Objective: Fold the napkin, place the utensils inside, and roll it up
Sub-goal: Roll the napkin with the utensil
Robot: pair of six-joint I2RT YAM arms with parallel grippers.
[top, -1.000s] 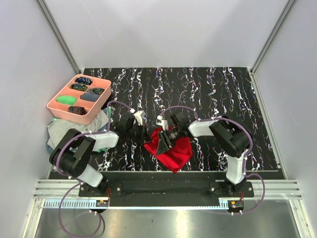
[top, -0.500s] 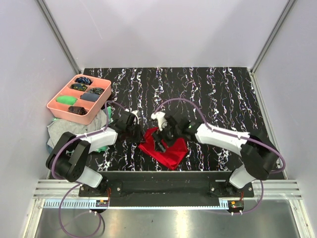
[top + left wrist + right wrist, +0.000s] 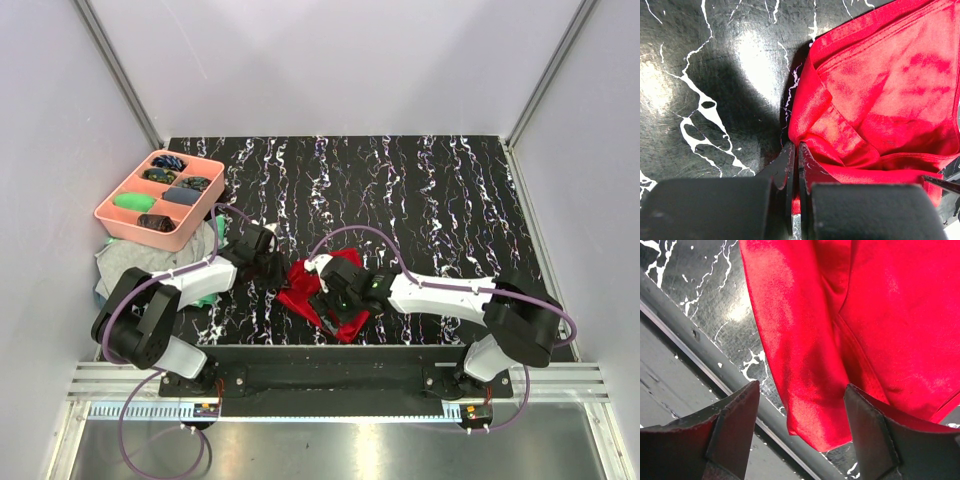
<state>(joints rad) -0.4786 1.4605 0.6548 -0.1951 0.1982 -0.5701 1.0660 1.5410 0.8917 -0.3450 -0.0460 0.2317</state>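
The napkin (image 3: 322, 293) lies crumpled near the front edge of the table (image 3: 440, 190), between the two arms, as a bunched red heap rather than a flat triangle. A second ago it spread wider and reached further toward the right; now it has drawn in and slid slightly left, toward the left gripper (image 3: 268, 262).

In the left wrist view, the left gripper (image 3: 796, 150) is clenched on a fold at the napkin's (image 3: 880, 100) left edge, its jaws pressed together with red cloth pinched between them. The right gripper (image 3: 335, 292) is still over the napkin's near part, the arm now stretched low along the front of the table. In the right wrist view the right gripper (image 3: 800, 405) stands wide apart, grasping nothing, with the napkin's (image 3: 880, 315) front corner hanging between the jaws, just above the front rail (image 3: 690, 335) of the table.

This suggests the fold is being reset: one corner is held, and the right arm seems to be reaching for the opposite one. No fork or other utensil shows in any view, so the filling and rolling steps look some way off.

Well left of the napkin sit a pink tray (image 3: 120, 215) and a pile of cloths (image 3: 112, 262).
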